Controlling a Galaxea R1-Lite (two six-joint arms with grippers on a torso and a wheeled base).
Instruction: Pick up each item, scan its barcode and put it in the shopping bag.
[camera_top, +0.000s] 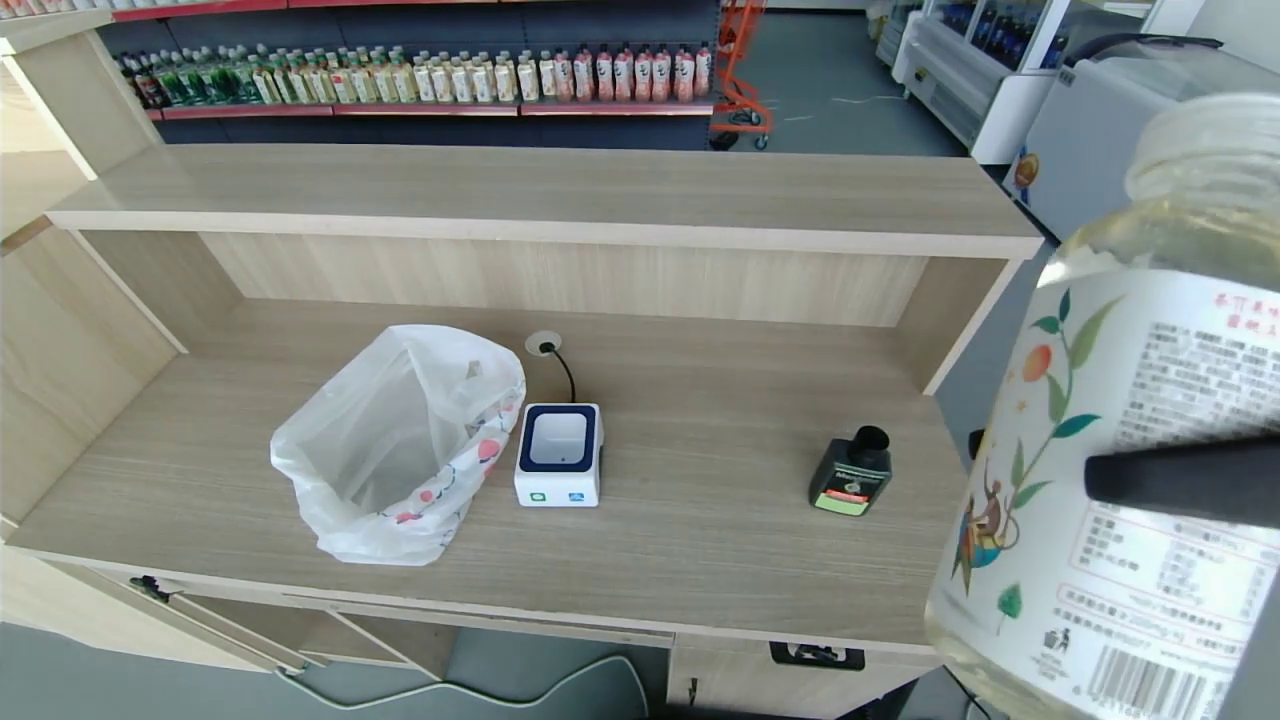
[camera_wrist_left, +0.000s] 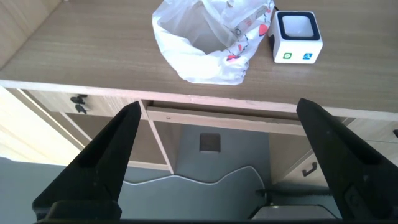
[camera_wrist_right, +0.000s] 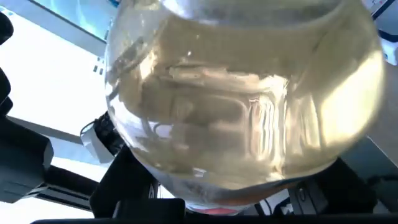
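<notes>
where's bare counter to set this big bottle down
Widest bare stretch of the counter: between the scanner and the small dark bottle. Also bare left of the shopping bag, and behind that bottle. Crowded where bag and scanner sit side by side. The large bottle should fit the middle stretch.

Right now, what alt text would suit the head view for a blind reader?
A clear bottle of pale drink looms close on the right, a black gripper finger across its label. Beyond, a wooden counter holds an open white bag, a scanner beside it, and a dark bottle farther right.
</notes>
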